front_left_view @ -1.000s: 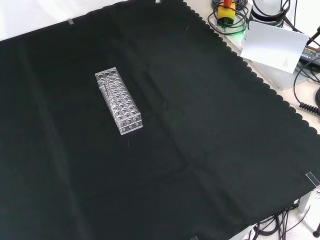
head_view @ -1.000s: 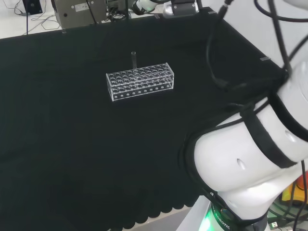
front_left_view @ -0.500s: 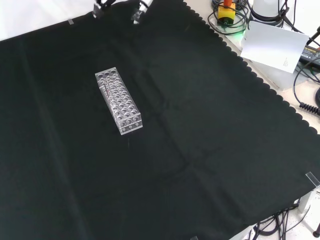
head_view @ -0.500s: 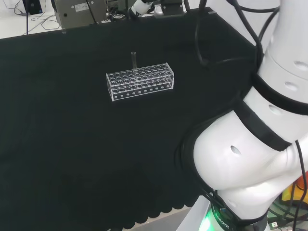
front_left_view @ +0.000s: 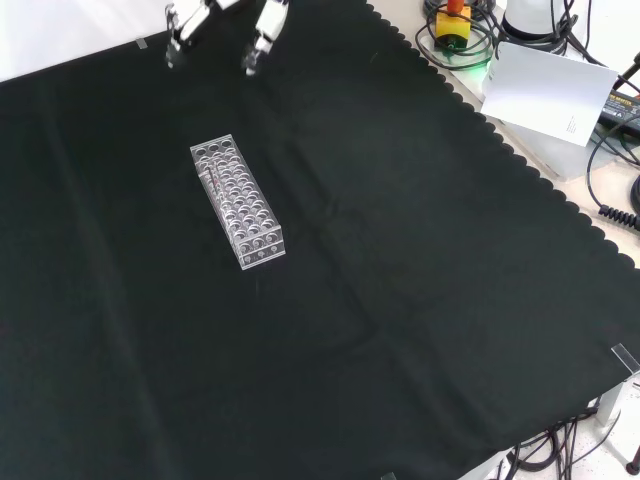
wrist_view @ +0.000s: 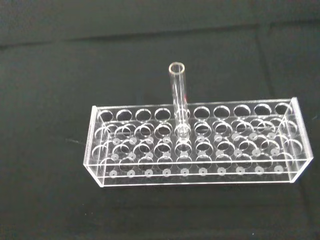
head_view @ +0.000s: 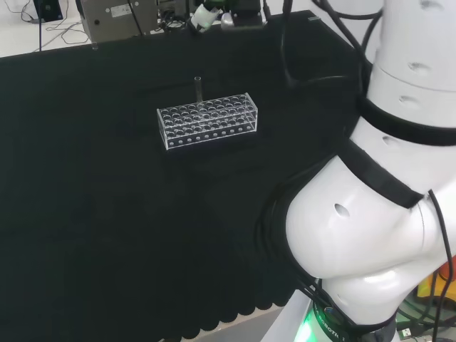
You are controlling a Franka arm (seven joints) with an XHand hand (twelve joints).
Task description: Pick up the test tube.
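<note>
**Hand above far edge of cloth, tube in rack**

Surface: worktop (front_left_view: 420, 300) covered with black cloth, scalloped along one edge. Beyond that edge in the front view: white card, coiled cables, a yellow and red button unit. Head view shows a grey equipment box past the cloth's far side.

Count: one clear rack (front_left_view: 237, 202) with rows of round holes; one test tube (wrist_view: 178, 97). The tube stands upright in a hole of the rack's back row as the wrist view faces it, about mid-length, its open mouth well above the rack top. Other holes look empty.

My hand (front_left_view: 262, 28) sits at the top of the front view, well apart from the rack. Fingers straight and spread, pointing down toward the cloth, holding nothing. My white arm links fill the head view's right.
</note>
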